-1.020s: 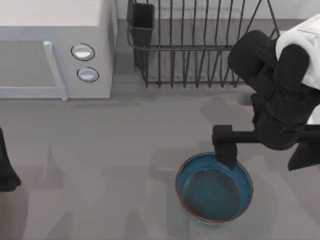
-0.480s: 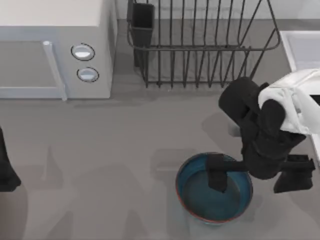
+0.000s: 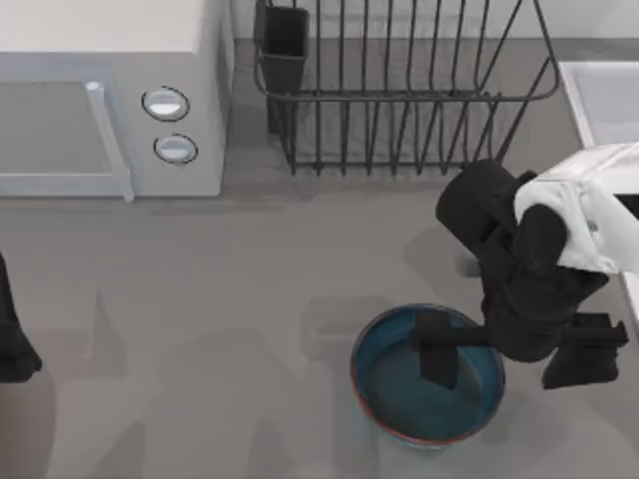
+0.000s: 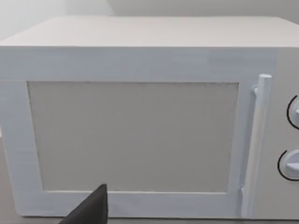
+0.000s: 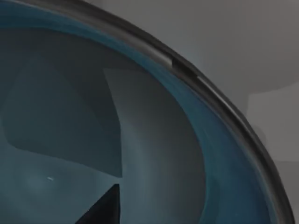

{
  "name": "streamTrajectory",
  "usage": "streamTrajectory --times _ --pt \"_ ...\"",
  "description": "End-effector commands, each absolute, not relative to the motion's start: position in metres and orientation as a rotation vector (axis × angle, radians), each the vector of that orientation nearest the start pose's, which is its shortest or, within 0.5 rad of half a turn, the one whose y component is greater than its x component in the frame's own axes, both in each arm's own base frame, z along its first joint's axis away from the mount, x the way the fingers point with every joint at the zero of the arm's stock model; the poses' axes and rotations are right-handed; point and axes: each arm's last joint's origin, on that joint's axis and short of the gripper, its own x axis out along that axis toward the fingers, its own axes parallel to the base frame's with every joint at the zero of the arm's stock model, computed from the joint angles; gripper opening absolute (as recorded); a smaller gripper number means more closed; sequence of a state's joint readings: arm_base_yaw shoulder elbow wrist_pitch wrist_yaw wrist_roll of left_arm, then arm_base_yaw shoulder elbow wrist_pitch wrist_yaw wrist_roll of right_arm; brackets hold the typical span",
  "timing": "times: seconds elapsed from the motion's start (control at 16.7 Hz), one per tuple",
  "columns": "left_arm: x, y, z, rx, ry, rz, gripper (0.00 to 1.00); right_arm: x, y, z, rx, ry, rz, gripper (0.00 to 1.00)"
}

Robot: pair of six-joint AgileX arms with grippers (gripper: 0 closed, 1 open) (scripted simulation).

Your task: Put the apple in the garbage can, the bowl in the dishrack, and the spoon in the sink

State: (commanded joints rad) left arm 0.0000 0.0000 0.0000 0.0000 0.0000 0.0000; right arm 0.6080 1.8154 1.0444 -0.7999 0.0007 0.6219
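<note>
Looking from above, saw right gripper (image 3: 509, 356) low at the bowl (image 3: 394, 399), jaws spread across its right rim (one finger inside). Bowl stood on table (image 3: 250, 279), well apart from dishrack (image 3: 399, 95); left arm (image 3: 10, 349) parked at left edge. From left wrist, faced microwave (image 4: 140, 140). From right wrist, looked into bowl. Judged bowl step unfinished.

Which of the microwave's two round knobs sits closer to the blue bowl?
The lower knob; it lies nearer the bowl than the upper knob.
</note>
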Motion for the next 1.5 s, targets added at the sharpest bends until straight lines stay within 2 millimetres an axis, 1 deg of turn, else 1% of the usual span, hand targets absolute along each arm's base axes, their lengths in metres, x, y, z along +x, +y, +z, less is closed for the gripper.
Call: streamTrajectory --times 0.6,0.66,1.2,1.32,1.5 --pt "0.106 -0.001 0.16 0.0 0.0 0.0 1.0 0.251 0.177 0.129 0.008 1.571 -0.008 0.02" --pt "0.106 -0.001 0.16 0.0 0.0 0.0 1.0 0.251 0.177 0.129 0.008 1.571 -0.008 0.0" --pt "0.106 -0.001 0.16 0.0 0.0 0.0 1.0 0.252 0.177 0.131 0.009 1.568 -0.007 0.0" --pt "0.106 -0.001 0.16 0.0 0.0 0.0 1.0 0.254 0.179 0.141 0.012 1.563 -0.005 0.0" --pt "0.106 -0.001 0.16 0.0 0.0 0.0 1.0 0.256 0.18 0.17 0.01 1.573 -0.013 0.0"
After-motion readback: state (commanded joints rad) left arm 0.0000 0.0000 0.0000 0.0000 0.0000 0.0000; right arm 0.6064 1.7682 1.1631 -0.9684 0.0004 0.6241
